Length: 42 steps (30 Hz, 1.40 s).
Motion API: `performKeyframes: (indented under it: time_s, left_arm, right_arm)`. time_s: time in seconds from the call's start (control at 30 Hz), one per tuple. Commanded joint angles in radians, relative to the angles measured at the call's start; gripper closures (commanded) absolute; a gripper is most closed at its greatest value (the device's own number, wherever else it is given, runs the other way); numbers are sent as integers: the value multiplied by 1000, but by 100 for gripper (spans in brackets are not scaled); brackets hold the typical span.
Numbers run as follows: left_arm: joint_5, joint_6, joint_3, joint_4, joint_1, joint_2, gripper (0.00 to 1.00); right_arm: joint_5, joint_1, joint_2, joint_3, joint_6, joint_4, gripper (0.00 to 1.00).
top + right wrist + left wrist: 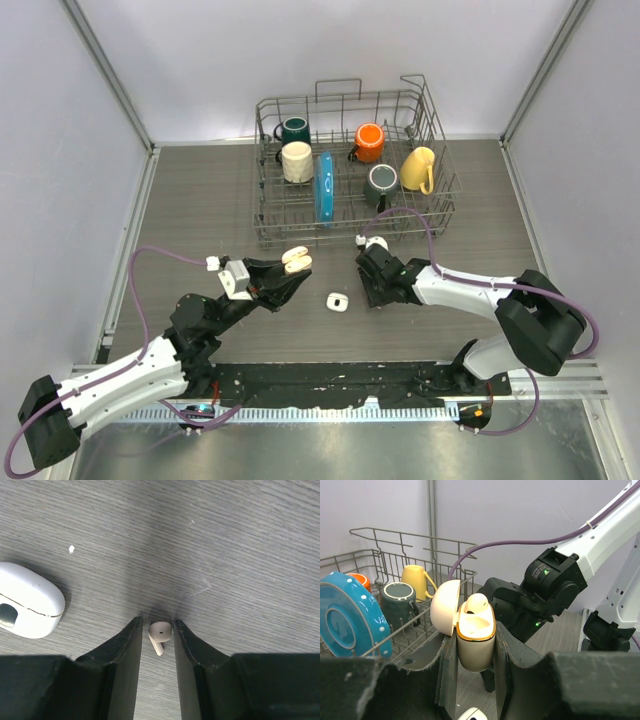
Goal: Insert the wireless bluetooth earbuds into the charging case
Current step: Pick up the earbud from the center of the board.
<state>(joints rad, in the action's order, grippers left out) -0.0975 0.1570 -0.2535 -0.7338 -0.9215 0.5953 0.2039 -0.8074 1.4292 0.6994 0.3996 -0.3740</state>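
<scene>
The dark wood-grain table carries a wire dish rack at its far side. In front of it, the left gripper is clamped on a cream charging case, held upright with its lid swung open and one earbud seated inside. A white charging case lies on the table between the arms. Just beside it, the right gripper points down at the table, jaws narrowly apart around a loose earbud; whether they pinch it I cannot tell.
</scene>
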Motion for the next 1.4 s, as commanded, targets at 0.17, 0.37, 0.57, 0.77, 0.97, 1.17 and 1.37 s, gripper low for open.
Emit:
performKeyframes:
  time_s: [0.17, 0.37, 0.57, 0.77, 0.97, 1.17, 1.37]
  left_arm:
    - [8, 7, -6, -33, 3, 0, 100]
    - [7, 9, -6, -35, 3, 4, 100]
    - [5, 9, -7, -36, 3, 8, 100]
    - [4, 10, -7, -39, 3, 12, 100]
    - [2, 10, -6, -42, 3, 14, 100]
    - [2, 12, -6, -42, 3, 12, 100]
    - [4, 10, -3, -38, 3, 9, 100]
  right_arm:
    - [-31, 4, 4, 14, -19, -36, 62]
    - [-40, 4, -9, 12, -10, -42, 60]
    - [-49, 7, -18, 11, -11, -52, 61]
    - [-32, 5, -12, 17, 4, -72, 61]
    - [-35, 5, -1, 15, 4, -69, 61]
    - [-15, 5, 10, 14, 2, -55, 65]
    - [28, 5, -12, 8, 19, -48, 76]
